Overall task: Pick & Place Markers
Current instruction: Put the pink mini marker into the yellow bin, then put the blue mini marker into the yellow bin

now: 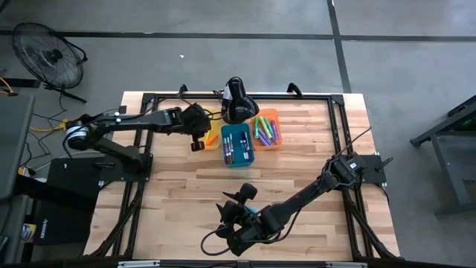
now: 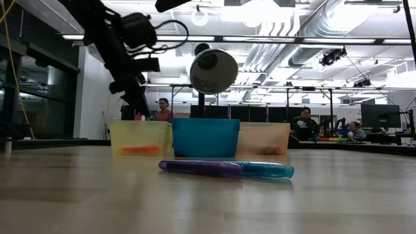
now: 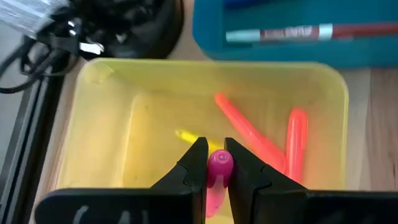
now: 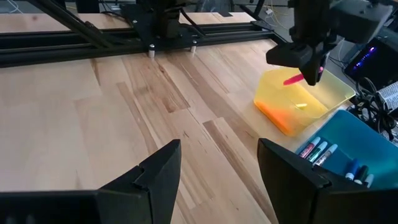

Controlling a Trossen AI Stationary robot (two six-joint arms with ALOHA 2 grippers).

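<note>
A round fan stands on the grey concrete floor off the left rear corner of the light wooden table, which sits in a black frame.

Over the table's left rear part, the left gripper hangs above the yellow bin, its fingers pinching a pink marker clear of the bin's floor. Two orange markers and a yellow one lie inside that bin.

Touching it on the right is the blue bin, with several markers lying lengthwise in it, and beside that the orange bin with purple and green markers. A black lamp stands just behind the bins.

From table height, a purple marker and a teal marker lie end to end on the bare wood in front of the bins, near the table's front edge.

The right gripper hovers over the front middle of the table, fingers half open with nothing between them.

Beyond the table, the room shows ceiling ducts, strip lights, and seated people at desks far off on the right.
</note>
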